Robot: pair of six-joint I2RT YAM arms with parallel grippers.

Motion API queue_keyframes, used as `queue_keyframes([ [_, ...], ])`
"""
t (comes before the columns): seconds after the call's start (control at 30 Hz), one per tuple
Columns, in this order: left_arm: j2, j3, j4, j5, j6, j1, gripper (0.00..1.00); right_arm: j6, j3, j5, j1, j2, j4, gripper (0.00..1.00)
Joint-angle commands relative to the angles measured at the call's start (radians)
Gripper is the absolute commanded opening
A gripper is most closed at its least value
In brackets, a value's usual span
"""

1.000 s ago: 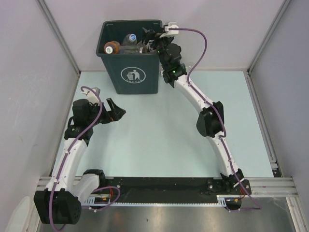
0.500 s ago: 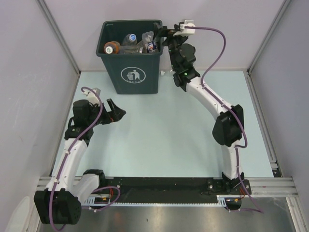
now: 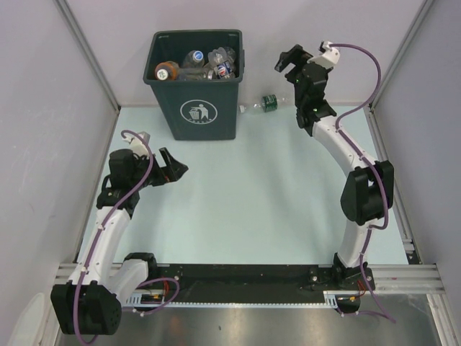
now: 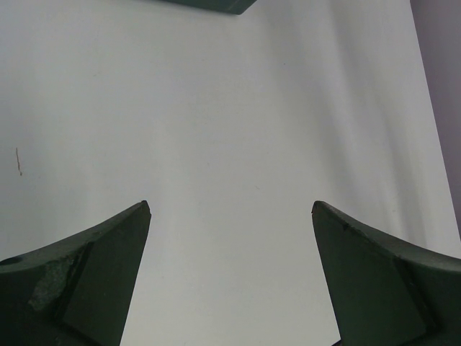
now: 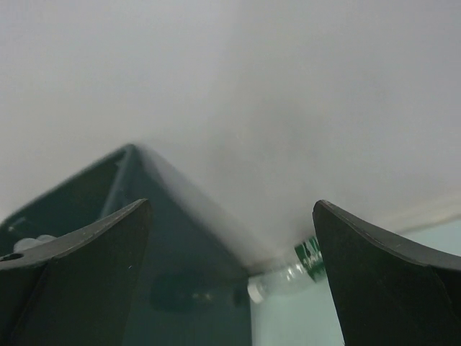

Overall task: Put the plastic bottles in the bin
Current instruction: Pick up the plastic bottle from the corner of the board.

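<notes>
Over on the left, the left gripper (image 3: 173, 163) hangs low above the table (image 3: 245, 209), fingers spread wide with nothing between them. Its own camera shows only bare surface and a sliver of the bin (image 4: 209, 6). The overhead and right wrist views look into the bin (image 3: 196, 112), which stands at the table's far edge with plastic bottles (image 3: 198, 61) heaped inside. Near its right side a green-labelled bottle (image 3: 268, 102) lies on its side; the right wrist camera catches it low against the back wall (image 5: 288, 108). The right gripper (image 3: 287, 59) is raised above it, fingers released, empty.
</notes>
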Motion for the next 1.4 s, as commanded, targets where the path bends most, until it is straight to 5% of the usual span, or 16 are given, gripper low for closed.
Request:
queue_keyframes([
  [0.0,-0.008,-0.005,0.037,0.018,-0.011,0.001,1.00,0.177,0.064,-0.041,-0.035,0.020,-0.216,1.00],
  [0.2,0.004,-0.006,0.038,0.016,-0.014,0.001,1.00,0.326,0.142,-0.162,-0.087,0.137,-0.348,1.00],
  [0.43,0.020,-0.028,0.086,0.085,-0.031,0.003,1.00,0.505,0.133,-0.328,-0.136,0.287,-0.212,1.00],
  [0.97,0.055,-0.028,0.095,0.101,-0.030,0.001,1.00,0.692,0.337,-0.336,-0.133,0.634,-0.190,1.00],
  [1.2,0.063,-0.043,0.113,0.125,-0.036,0.001,1.00,0.752,0.397,-0.318,-0.144,0.754,-0.023,1.00],
  [1.37,0.061,-0.048,0.113,0.124,-0.039,0.001,1.00,0.749,0.548,-0.284,-0.141,0.847,-0.086,1.00],
])
